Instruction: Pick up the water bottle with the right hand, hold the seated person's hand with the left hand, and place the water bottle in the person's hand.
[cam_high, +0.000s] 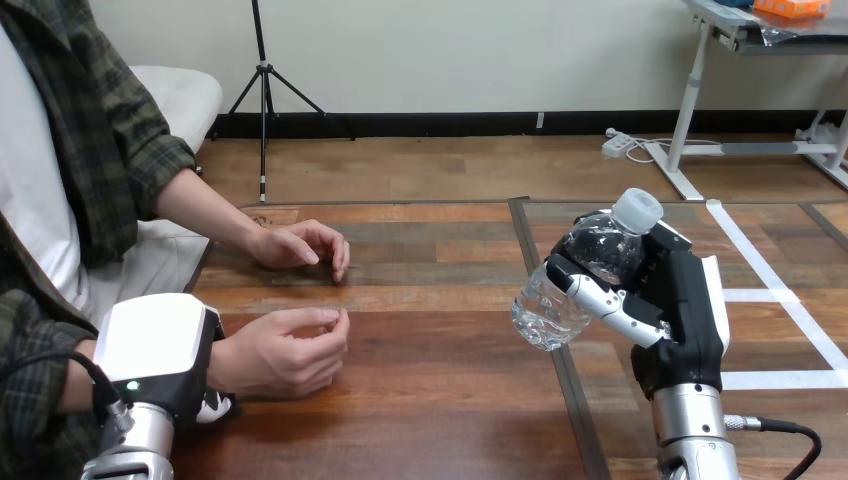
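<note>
My right hand has the bottle off the table, out at my right side. My fingers are curled across its middle, and it tilts with the white cap up and to the right. It is clear, thin plastic. I can see little or no water in it, so I judge it light and soft-walled. It would likely dent or slip if squeezed hard, and it is slick where smooth. The middle, where I have it, seems the best hold because it leaves the base end free for the person to take. My left hand lies over the wrist of the person's near hand, which rests loosely curled on the table. I cannot tell whether I actually grip it. Their far hand lies just beyond.
</note>
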